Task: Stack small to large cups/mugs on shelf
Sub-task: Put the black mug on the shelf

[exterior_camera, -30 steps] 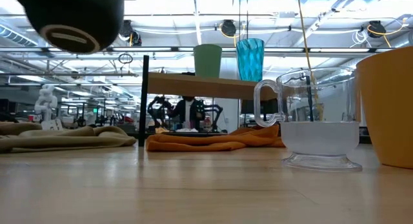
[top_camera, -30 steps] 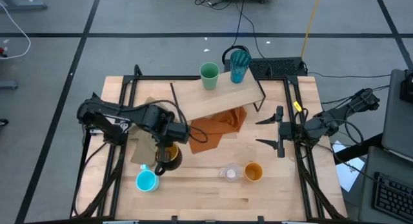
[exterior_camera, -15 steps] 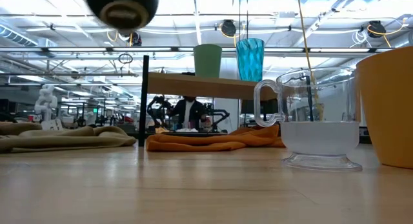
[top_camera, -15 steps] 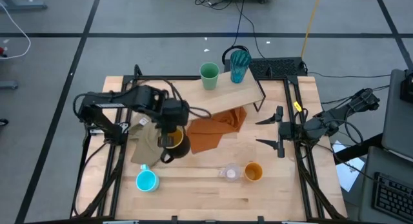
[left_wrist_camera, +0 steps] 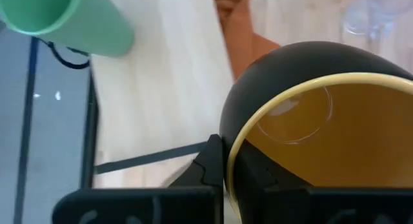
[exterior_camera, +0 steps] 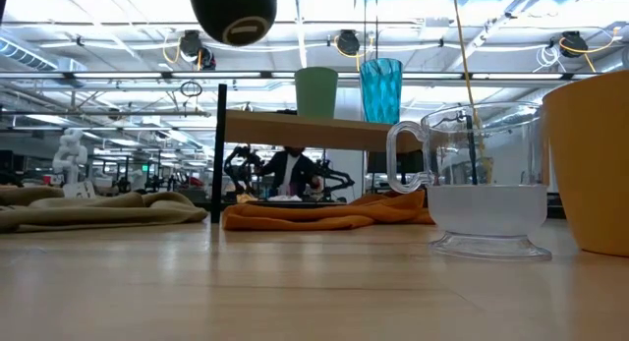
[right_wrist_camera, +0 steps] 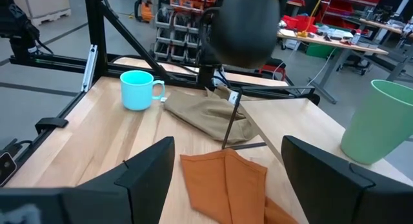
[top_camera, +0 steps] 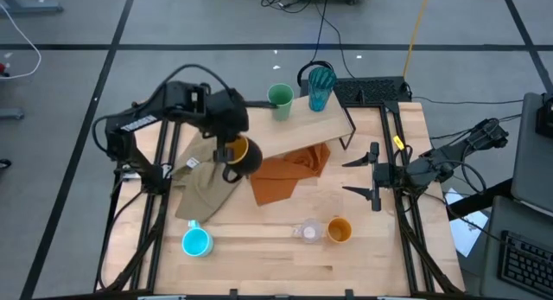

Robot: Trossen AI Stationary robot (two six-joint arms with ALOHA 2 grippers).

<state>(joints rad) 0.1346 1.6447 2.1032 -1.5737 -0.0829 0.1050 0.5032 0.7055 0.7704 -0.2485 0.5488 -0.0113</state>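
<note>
A black mug with a yellow-orange inside (top_camera: pixel 239 153) hangs in the air above the near left end of the plywood shelf (top_camera: pixel 298 127), with my left gripper (top_camera: pixel 227 148) shut on it. A green cup (top_camera: pixel 280 101) and a teal ribbed tumbler (top_camera: pixel 320 86) stand upright on the shelf's far edge. On the tabletop near the front stand a bright blue mug (top_camera: pixel 197 241), a small clear glass (top_camera: pixel 308 232) and an orange cup (top_camera: pixel 339 230). My right gripper (top_camera: pixel 357 176) waits open at the table's right side, holding nothing. My left gripper pinches the black mug's rim (left_wrist_camera: pixel 227 161), one finger inside the mug and one outside against its black wall. The fingers come from above, slanting down. The mug is lifted clear of table and shelf, mouth up and slightly tilted, its base (exterior_camera: pixel 236 27) showing from below.
A tan cloth (top_camera: pixel 200 189) lies on the table below the left arm. An orange cloth (top_camera: pixel 285 175) lies under and in front of the shelf. Thin black shelf legs (exterior_camera: pixel 220 154) stand at its corners. Black frame rails run along both table sides.
My left gripper has risen and swung toward the table's far edge and slightly right, toward the shelf, tipping less steeply downward. It stays shut on the black mug, which went from above the tan cloth near the blue mug to above the shelf's near left end.
</note>
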